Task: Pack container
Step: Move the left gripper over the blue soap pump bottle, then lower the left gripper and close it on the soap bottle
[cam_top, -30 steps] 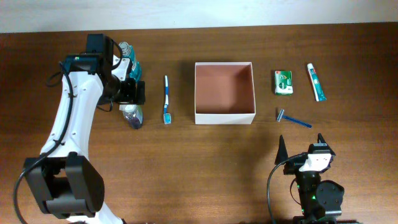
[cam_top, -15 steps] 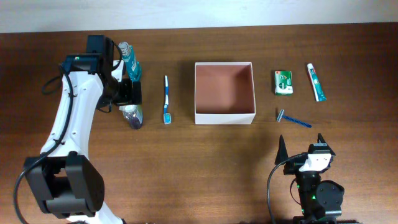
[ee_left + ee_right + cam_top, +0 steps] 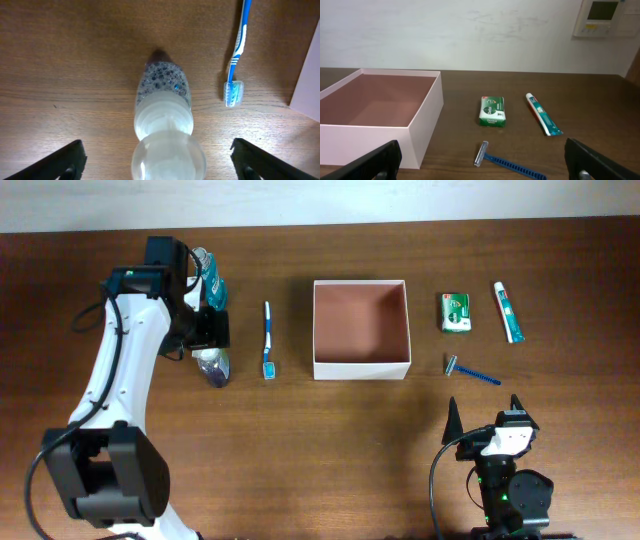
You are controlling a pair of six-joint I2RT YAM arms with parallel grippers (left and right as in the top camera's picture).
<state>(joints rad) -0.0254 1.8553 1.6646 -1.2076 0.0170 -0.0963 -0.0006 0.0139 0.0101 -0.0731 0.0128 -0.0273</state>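
Bottle (image 3: 162,100) lies within wide-spread left end effector (image 3: 160,157), apparently untouched; right end effector (image 3: 482,160) spread, empty.

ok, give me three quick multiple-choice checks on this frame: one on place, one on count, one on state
1. Where is the toothbrush?
A) inside the box
B) between the clear bottle and the box
C) on top of the clear bottle

2. How many things are inside the box?
A) none
B) one
C) three

3. The left gripper is:
A) shut on the clear bottle
B) shut on the toothbrush
C) open

Answers:
1 B: in the overhead view the toothbrush lies on the table with the clear bottle on one side and the box on the other.
2 A: only the bare pinkish floor of the box shows.
3 C: in the left wrist view the fingers stand wide apart on either side of the clear bottle, with a gap on each side.
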